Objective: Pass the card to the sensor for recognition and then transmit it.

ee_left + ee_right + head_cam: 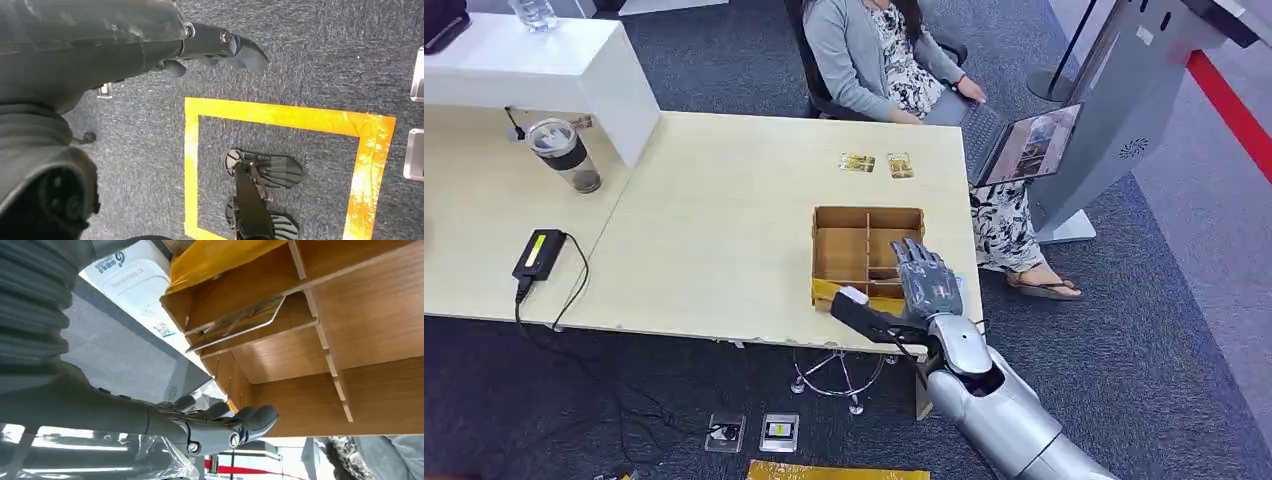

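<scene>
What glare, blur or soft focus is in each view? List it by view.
Head view: even light, sharp, soft shadows on the table. Right wrist view: blown-out brightness behind the box, glare on the card edge, right hand close and soft. Left wrist view: left hand slightly soft, sheen on the yellow tape.

A pale wooden table (714,230) carries a divided wooden box (864,250), two cards (876,164), a tumbler (564,155) and a black charger (539,254)
</scene>
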### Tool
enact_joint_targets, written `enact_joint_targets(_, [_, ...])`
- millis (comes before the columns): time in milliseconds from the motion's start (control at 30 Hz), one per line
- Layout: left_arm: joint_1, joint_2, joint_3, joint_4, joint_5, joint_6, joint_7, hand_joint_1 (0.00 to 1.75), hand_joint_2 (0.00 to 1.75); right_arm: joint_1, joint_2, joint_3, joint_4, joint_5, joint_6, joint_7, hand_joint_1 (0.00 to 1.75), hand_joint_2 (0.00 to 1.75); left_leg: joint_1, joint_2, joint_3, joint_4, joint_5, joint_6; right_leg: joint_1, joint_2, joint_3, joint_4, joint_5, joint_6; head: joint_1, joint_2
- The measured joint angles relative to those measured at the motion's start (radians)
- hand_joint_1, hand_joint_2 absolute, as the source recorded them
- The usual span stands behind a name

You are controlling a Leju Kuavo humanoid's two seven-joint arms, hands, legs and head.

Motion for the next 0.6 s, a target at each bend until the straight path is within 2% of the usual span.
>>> enact_joint_targets(433, [0.0, 0.0, 0.0, 0.0, -0.001, 0.0, 0.0, 0.0, 0.0, -0.007, 0.004, 0.0, 0.028, 0.013, 0.0, -0.001, 0.0, 1.75, 0.0, 0.0, 0.0, 0.0, 0.0, 0.0, 0.0, 0.0, 0.0, 0.0, 0.0, 0.0, 0.0, 0.0])
enact_joint_targets(600, [-0.001, 0.0, 0.0, 0.002, -0.003, -0.002, 0.0, 0.0, 0.0, -0.04, 0.023, 0.0, 0.072, 0.021, -0.003, -0.013, 0.0, 1.75, 0.0, 0.0, 0.0, 0.0, 0.0, 0.0, 0.0, 0.0, 0.0, 0.0, 0.0, 0.0, 0.0, 0.0])
